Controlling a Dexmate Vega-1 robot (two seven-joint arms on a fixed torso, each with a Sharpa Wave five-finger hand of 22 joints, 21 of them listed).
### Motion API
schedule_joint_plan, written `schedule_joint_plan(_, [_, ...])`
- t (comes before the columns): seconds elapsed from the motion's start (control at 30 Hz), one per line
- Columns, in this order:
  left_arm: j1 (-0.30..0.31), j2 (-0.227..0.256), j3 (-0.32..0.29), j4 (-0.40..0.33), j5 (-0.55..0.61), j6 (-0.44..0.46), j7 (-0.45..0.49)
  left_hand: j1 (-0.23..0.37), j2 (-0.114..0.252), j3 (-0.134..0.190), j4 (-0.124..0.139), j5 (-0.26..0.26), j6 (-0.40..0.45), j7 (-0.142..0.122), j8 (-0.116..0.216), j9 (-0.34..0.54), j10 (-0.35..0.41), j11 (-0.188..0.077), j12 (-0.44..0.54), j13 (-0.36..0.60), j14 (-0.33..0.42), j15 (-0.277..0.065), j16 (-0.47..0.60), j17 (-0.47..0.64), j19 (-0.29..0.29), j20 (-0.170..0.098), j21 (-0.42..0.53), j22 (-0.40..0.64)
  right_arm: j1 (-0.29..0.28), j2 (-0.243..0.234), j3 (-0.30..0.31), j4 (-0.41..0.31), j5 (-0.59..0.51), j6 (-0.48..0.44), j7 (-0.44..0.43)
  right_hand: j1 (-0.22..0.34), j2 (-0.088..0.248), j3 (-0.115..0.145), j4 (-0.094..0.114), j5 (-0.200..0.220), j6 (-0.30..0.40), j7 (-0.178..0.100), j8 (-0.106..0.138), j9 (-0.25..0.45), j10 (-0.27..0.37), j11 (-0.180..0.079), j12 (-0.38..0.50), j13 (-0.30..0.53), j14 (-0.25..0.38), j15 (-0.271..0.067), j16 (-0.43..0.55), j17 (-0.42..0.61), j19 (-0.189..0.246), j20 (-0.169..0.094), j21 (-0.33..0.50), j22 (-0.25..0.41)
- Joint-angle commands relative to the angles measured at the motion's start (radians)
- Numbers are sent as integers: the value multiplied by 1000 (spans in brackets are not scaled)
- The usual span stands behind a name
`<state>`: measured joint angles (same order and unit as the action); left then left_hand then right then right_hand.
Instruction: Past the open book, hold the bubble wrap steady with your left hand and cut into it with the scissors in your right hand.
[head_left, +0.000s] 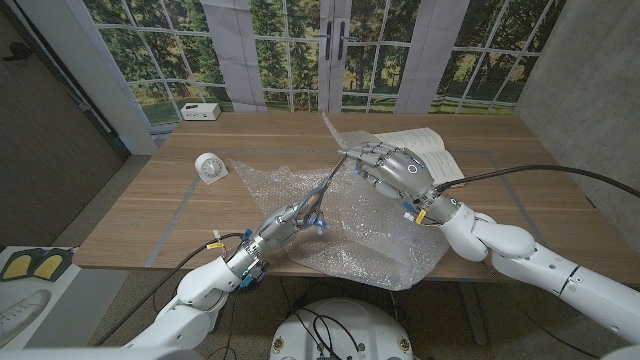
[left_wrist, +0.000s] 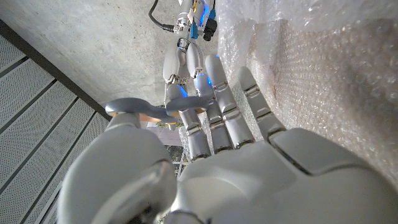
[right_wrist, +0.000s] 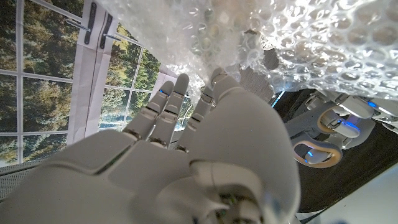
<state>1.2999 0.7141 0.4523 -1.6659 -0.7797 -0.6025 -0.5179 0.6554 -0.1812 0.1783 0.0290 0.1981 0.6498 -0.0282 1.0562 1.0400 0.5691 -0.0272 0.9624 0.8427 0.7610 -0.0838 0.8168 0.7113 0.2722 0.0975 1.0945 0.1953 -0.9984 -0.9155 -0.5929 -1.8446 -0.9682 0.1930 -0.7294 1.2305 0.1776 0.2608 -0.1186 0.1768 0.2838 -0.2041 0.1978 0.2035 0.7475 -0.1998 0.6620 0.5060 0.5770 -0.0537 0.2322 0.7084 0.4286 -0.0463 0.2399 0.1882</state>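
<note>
- A wooden table (head_left: 150, 215) stood before a wall of tall windows (head_left: 290, 45) looking onto trees.
- A large sheet of clear bubble wrap (head_left: 370, 235) lay spread over the middle of the table, one corner lifted near the far side.
- An open book (head_left: 425, 150) lay at the far right, just behind the bubble wrap and partly covered by the right hand.
- The left hand (head_left: 290, 222) held the scissors (head_left: 325, 188) by their handles, with its thumb and a finger through the loops; the blades pointed up and away over the bubble wrap toward the right hand.
- The right hand (head_left: 395, 170) hovered over the far edge of the bubble wrap with fingers bent; it seemed to pinch the lifted corner, though the grip was hard to make out.
- In the right wrist view, bubble wrap (right_wrist: 298, 43) hung just beyond that hand's fingertips (right_wrist: 180, 84).
- A small white round clock (head_left: 211, 168) stood on the left of the table, apart from the bubble wrap.
- A small white box (head_left: 201, 111) sat at the far left edge.
</note>
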Motion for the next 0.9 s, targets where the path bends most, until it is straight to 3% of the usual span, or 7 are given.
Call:
schedule_joint_plan(0.03, [10,13,5,-11,6,-7,5,-11,6,-16,-6,8,-9,13,-5,-8,103,-104,-1,1,6,-56,-4,1,5,7,-2,-1,-22,-7,13,-26,-1,-12,-6,10,1,4,5,5,2,-2,-2,2,9,-2,7,2,9,-187,-3,2,5,-14,1,2])
schedule_joint_plan(0.9, [18,26,3,-10,6,-20,11,-29,5,-59,-10,23,-15,16,-6,-12,95,-99,-8,6,2,-51,-13,1,4,15,-16,0,-41,0,35,-50,11,-32,2,9,1,3,4,5,-2,-1,-4,2,10,-2,8,-1,11,-187,-6,1,8,-8,1,1])
